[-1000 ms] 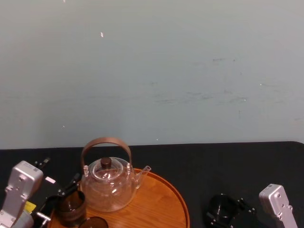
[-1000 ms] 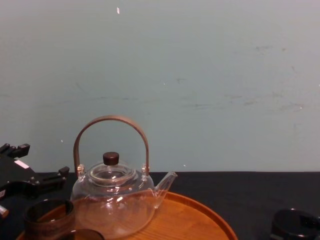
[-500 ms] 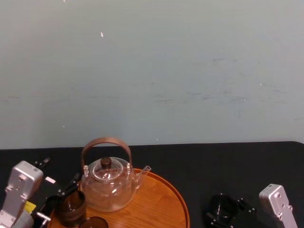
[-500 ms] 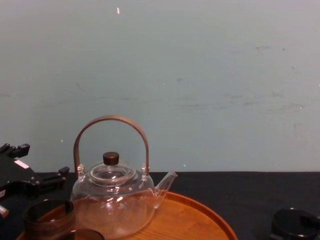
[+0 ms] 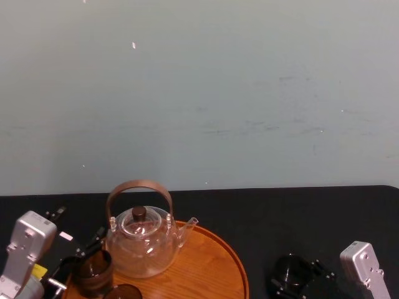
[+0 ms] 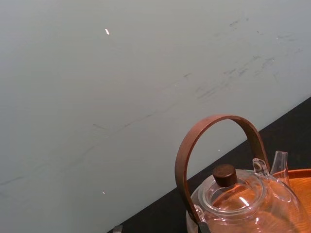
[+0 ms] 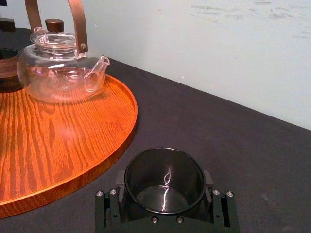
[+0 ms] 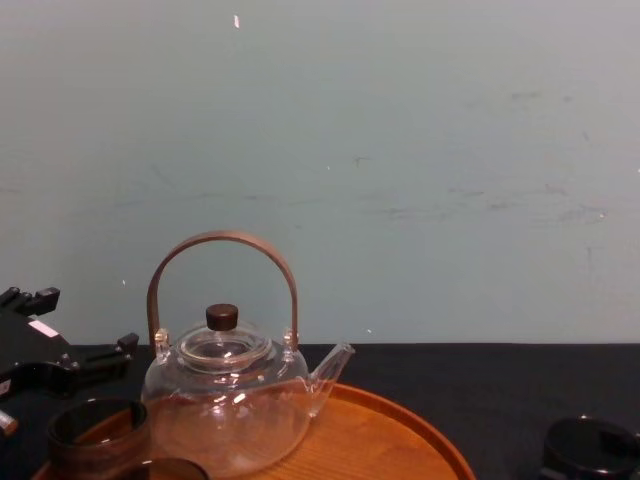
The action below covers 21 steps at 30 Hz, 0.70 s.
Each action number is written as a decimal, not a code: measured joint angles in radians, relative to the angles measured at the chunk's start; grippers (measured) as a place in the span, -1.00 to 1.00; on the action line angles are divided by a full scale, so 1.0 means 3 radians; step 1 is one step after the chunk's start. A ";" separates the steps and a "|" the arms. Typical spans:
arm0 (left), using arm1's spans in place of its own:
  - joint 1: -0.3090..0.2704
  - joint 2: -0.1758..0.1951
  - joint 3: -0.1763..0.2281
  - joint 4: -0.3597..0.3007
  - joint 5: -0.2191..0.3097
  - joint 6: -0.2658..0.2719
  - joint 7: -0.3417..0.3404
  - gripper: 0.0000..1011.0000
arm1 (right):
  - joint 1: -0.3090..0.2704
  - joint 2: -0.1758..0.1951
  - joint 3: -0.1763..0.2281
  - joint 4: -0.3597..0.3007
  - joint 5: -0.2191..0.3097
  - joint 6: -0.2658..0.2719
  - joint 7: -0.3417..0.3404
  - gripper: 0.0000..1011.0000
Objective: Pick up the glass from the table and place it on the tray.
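Observation:
The glass, a short smoky-dark tumbler, stands upright between the fingers of my right gripper, which is shut on it with a pad on each side. It sits over the black table just right of the tray; the head view places this glass at the lower right, beside the tray's rim. My left gripper is at the tray's left edge, fingers spread open next to another dark tumbler that stands on the tray.
A clear glass teapot with an arched wooden handle stands on the tray's far left part. A further dark tumbler sits at the tray's near edge. Bare wood lies on the tray's right half. Black tabletop stretches to the pale wall.

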 joint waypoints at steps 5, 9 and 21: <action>0.0000 0.0000 0.0000 0.0000 0.0000 0.0000 0.0000 0.98 | 0.0007 0.0019 -0.0023 -0.0028 -0.0006 -0.0024 0.0028 0.80; 0.0000 0.0000 0.0000 0.0000 0.0000 0.0000 0.0000 0.98 | 0.0010 0.0038 -0.0037 -0.0071 -0.0006 -0.0048 0.0056 0.80; 0.0000 0.0000 0.0000 0.0000 0.0000 0.0000 0.0000 0.98 | 0.0018 0.0070 -0.0102 -0.0256 0.0003 -0.0065 0.0100 0.80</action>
